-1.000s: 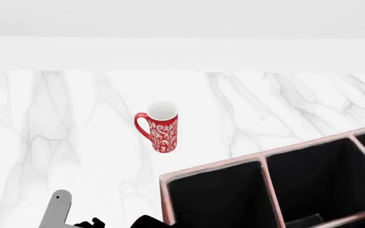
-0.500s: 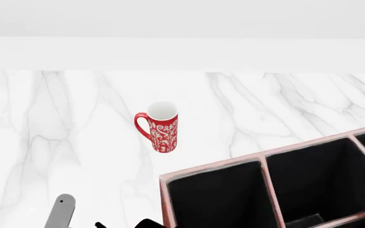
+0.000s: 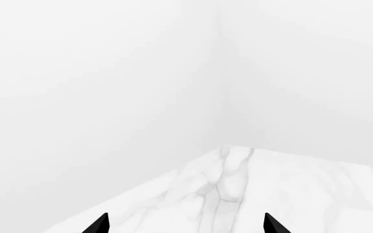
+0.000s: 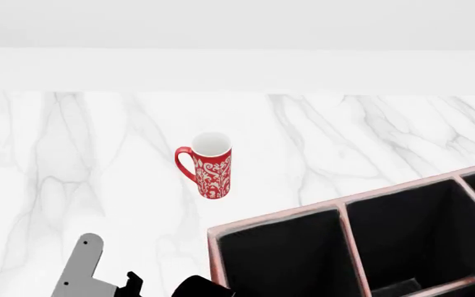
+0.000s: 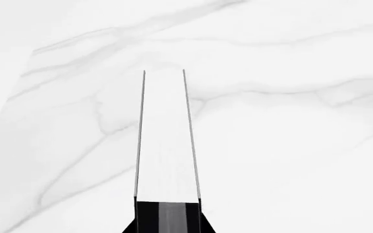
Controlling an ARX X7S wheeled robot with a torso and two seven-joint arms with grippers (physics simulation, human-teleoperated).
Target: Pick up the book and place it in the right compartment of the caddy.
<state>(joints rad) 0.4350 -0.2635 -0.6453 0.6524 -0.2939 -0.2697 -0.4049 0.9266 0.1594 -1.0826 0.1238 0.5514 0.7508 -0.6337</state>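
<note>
The book (image 5: 165, 141) shows edge-on in the right wrist view, white page edges between two thin black covers, reaching away over the marble counter. My right gripper (image 5: 167, 221) is shut on its near end. The caddy (image 4: 279, 216) is at the lower right of the head view, reddish-brown rim, black inside, split by thin dividers. Neither the book nor the right gripper shows in the head view. My left gripper (image 3: 185, 224) is open and empty, its two black fingertips wide apart above the counter near a wall corner.
A red patterned mug (image 4: 211, 166) stands upright on the white marble counter (image 4: 370, 136), behind and left of the caddy. A grey link of my left arm (image 4: 81, 267) shows at the lower left, beside the caddy's left wall. A white wall runs along the counter's back.
In the head view the left arm's grey link has risen a little and shifted right, and more of its black parts show beside the caddy. The mug and caddy have not moved.
</note>
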